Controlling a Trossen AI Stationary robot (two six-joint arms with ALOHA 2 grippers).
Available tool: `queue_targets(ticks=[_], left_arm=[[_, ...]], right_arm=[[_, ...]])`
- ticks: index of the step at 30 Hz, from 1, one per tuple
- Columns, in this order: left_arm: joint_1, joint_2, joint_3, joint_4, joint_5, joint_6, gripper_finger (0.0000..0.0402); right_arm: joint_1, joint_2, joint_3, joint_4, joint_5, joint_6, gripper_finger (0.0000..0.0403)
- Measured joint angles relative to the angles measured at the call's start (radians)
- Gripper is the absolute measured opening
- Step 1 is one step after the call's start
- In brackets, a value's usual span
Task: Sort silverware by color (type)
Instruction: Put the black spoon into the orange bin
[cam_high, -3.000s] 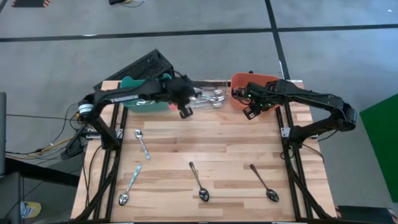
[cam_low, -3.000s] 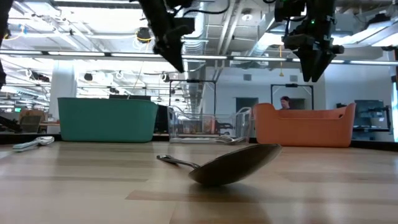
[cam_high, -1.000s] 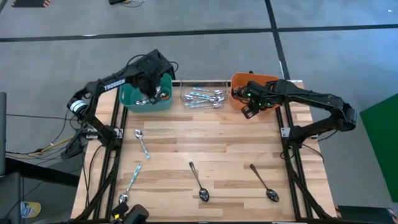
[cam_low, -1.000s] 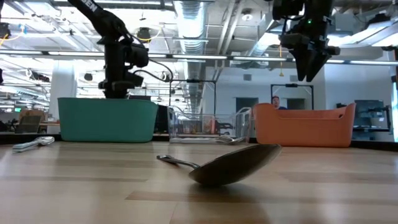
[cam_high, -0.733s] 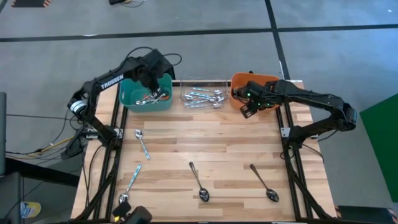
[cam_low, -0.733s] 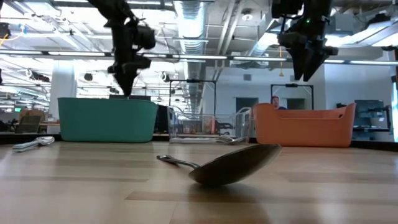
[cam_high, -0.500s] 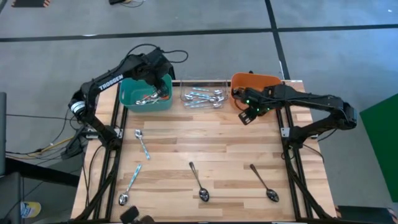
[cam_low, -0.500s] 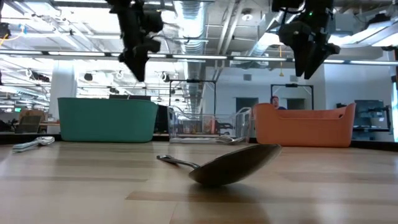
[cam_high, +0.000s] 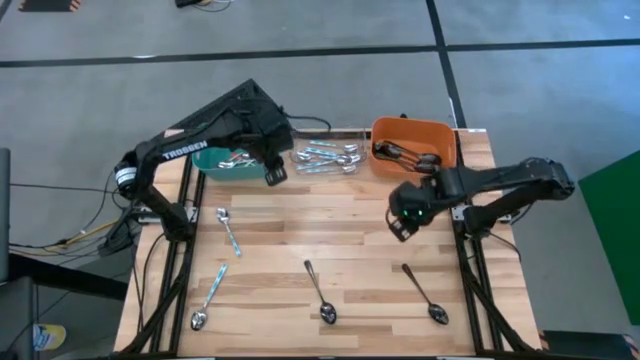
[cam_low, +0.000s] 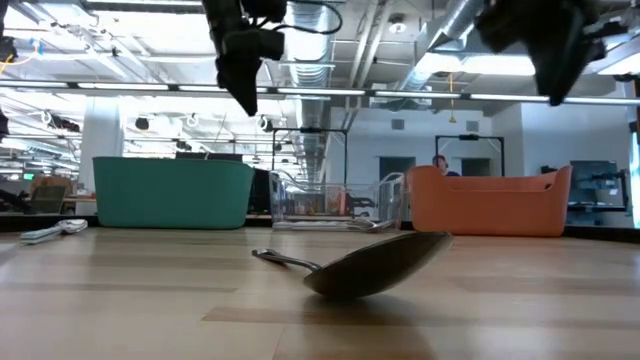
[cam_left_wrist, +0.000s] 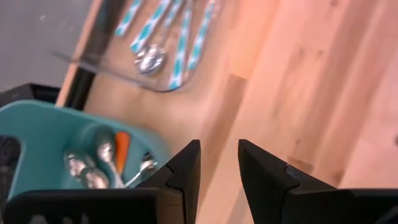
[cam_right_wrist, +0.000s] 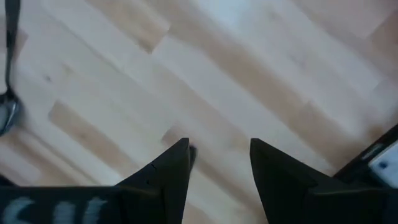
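Spoons lie flat on the wooden table: two teal-handled ones (cam_high: 229, 231) (cam_high: 210, 296) at the left, two dark ones (cam_high: 320, 292) (cam_high: 425, 295) near the front. Others lie in the bins: orange-handled (cam_left_wrist: 122, 145) in the teal bin (cam_high: 215, 163), teal-handled (cam_high: 328, 156) in the clear bin, dark-handled (cam_high: 405, 153) in the orange bin (cam_high: 440, 133). My left gripper (cam_high: 272, 177) (cam_left_wrist: 219, 146) hangs open and empty over the table, just in front of the teal and clear bins. My right gripper (cam_high: 400, 228) (cam_right_wrist: 219, 144) hangs open and empty over bare wood, in front of the orange bin.
The three bins stand in a row along the table's far edge. One dark spoon (cam_low: 370, 265) lies close before the low camera. Bare wood (cam_high: 320, 225) spreads across the table's middle. A person (cam_low: 441, 163) shows far off in the room behind.
My left gripper has risen out of the teal bin and swung toward the table's right and near side, ending in front of the bins. My right gripper has moved from the orange bin's front toward the table's near edge. No spoon on the table has moved.
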Motion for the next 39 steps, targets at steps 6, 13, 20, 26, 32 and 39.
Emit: queue_targets(ticks=[6, 13, 20, 26, 32, 39], left_arm=[[-0.068, 0.0, 0.0, 0.0, -0.001, 0.0, 0.0096], [-0.084, 0.0, 0.0, 0.0, -0.033, 0.002, 0.0096], [-0.084, 0.0, 0.0, 0.0, -0.035, 0.003, 0.0096], [-0.083, 0.0, 0.0, 0.0, -0.035, 0.003, 0.0096], [-0.083, 0.0, 0.0, 0.0, -0.035, 0.003, 0.0096], [-0.083, 0.0, 0.0, 0.0, -0.035, 0.004, 0.0096]], right_arm=[[0.183, 0.0, 0.0, -0.021, -0.002, 0.185, 0.0189], [0.368, 0.043, 0.0, -0.055, -0.004, 0.424, 0.0189], [0.518, 0.16, 0.0, -0.008, -0.063, 0.468, 0.0189], [0.591, 0.272, 0.0, 0.066, -0.125, 0.468, 0.0189], [0.631, 0.344, -0.014, 0.192, -0.133, 0.519, 0.0189], [0.659, 0.34, -0.139, 0.281, -0.2, 0.679, 0.0189]])
